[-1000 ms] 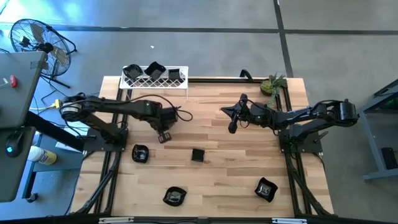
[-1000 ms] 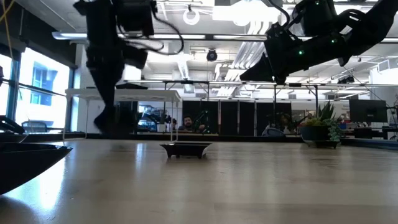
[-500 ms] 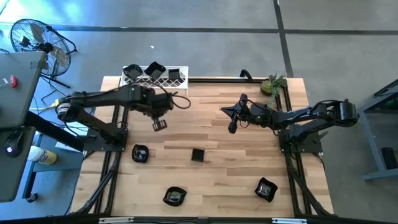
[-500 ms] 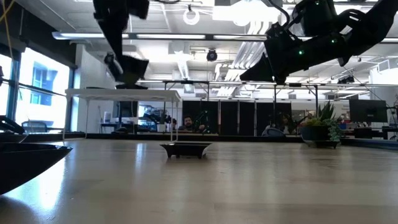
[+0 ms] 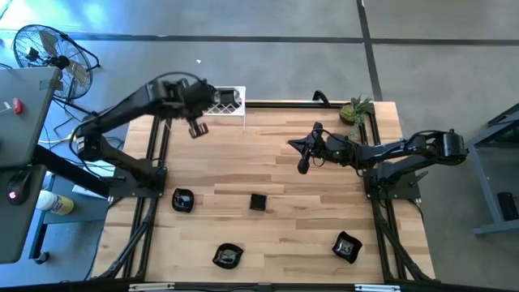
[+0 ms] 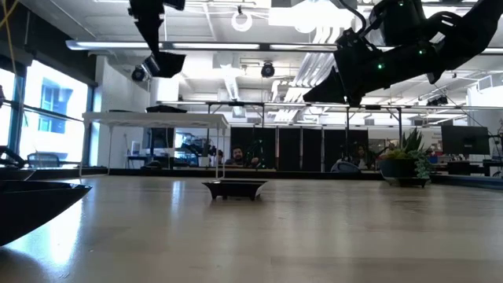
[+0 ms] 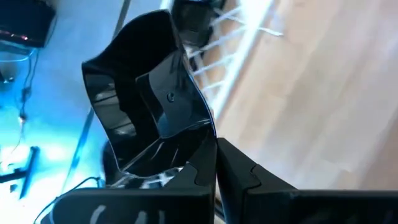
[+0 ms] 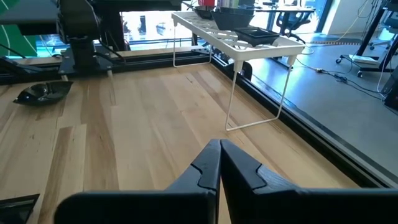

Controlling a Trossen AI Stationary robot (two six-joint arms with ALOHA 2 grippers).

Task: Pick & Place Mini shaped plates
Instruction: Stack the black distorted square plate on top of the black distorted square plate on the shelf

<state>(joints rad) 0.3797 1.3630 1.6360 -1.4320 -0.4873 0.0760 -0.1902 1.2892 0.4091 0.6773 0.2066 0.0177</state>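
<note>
The left gripper is raised high above the back left part of the pale wooden table, just in front of the white wire-mesh rack, and its fingers are pinched tight on the rim of a glossy black wavy-rimmed dish, which hangs tilted in the air. On the rack one square black plate can be seen past the arm; whatever else sits there is hidden beneath it. Four more small black plates lie on the table: one near the left edge, a square one about the middle, one at the front left and one at the front right, all well apart from each other. The right gripper waits above the right-centre of the table with its fingers pressed together and nothing between them. A small green potted plant stands at the back right corner. From table height a person sits far back in the room.
</note>
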